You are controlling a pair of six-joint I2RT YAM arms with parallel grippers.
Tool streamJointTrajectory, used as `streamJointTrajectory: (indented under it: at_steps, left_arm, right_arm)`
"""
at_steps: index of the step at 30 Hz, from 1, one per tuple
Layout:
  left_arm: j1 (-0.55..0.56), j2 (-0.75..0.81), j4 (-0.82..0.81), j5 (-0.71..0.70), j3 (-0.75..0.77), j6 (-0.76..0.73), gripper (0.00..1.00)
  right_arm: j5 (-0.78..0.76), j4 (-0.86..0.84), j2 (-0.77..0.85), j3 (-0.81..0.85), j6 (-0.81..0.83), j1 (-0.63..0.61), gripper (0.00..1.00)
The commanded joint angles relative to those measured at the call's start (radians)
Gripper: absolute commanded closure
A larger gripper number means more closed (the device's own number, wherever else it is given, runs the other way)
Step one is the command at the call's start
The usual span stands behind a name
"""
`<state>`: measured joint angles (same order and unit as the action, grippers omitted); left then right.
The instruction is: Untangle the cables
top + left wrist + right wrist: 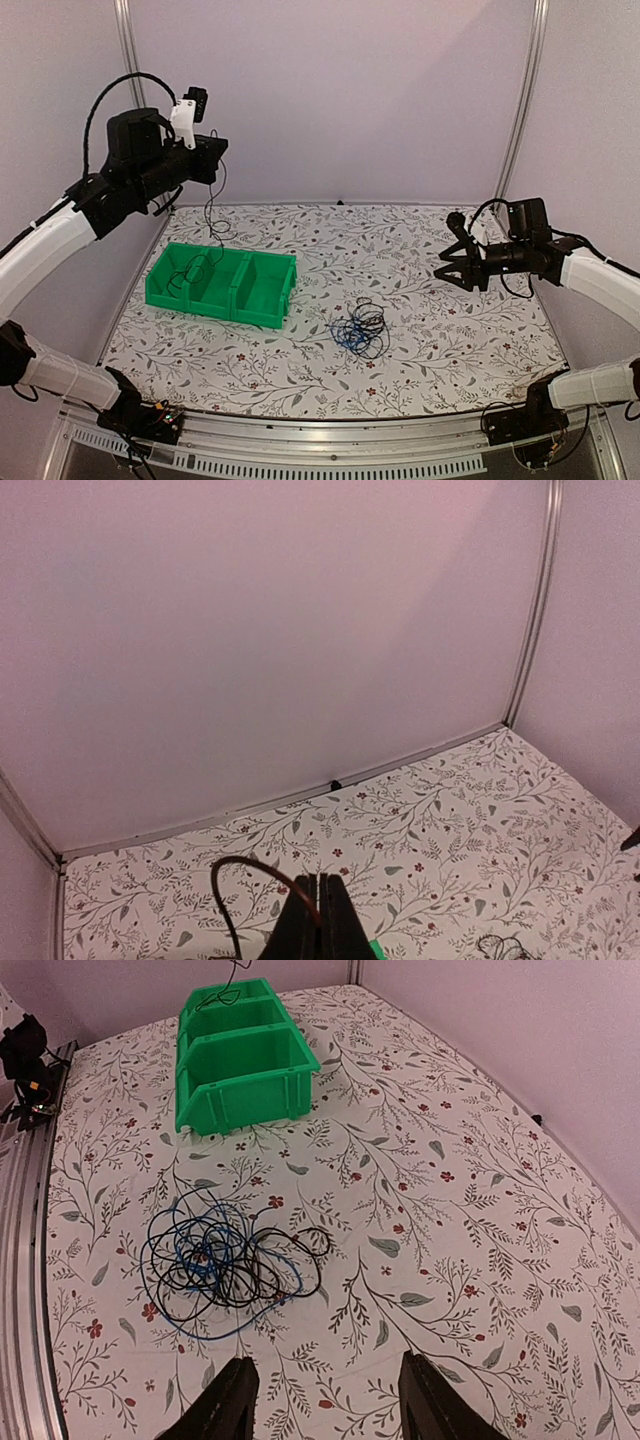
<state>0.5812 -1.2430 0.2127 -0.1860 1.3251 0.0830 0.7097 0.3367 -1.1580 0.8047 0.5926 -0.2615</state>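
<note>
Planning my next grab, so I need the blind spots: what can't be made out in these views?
- Top view: plug ends in the cable snarl, too small.
- Left wrist view: where the hanging cable leads from the shut left pincer, cut off by the bottom edge.
- Right wrist view: floor of the green bin, mostly hidden by its walls.

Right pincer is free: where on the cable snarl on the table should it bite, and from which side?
Probably the small black loop poking out at the far edge of the snarl. It lies flat and apart from the dense middle, so come straight down with the open right pincer straddling one strand.
</note>
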Motion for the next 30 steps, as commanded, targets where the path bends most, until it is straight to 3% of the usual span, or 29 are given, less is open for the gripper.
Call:
streamJointTrajectory:
  at_steps: [1, 8, 17, 30]
  left_arm:
    - [-0.011, -0.011, -0.053, 0.037, 0.000, 0.018, 1.00]
    - [-0.012, -0.019, -0.049, 0.056, 0.041, 0.020, 1.00]
    - [-0.011, -0.033, -0.081, 0.094, -0.069, 0.069, 1.00]
    - [-0.027, -0.005, 0.005, -0.149, -0.243, 0.103, 1.00]
  right_arm:
    - [-0.004, 0.014, -0.015, -0.001, 0.012, 0.000, 0.48]
    - [0.002, 0.032, -0.035, 0.009, 0.022, 0.000, 0.48]
    - [0.002, 0.039, -0.043, 0.010, 0.027, 0.001, 0.48]
    - [0.004, 0.071, -0.063, 0.021, 0.048, 0.000, 0.48]
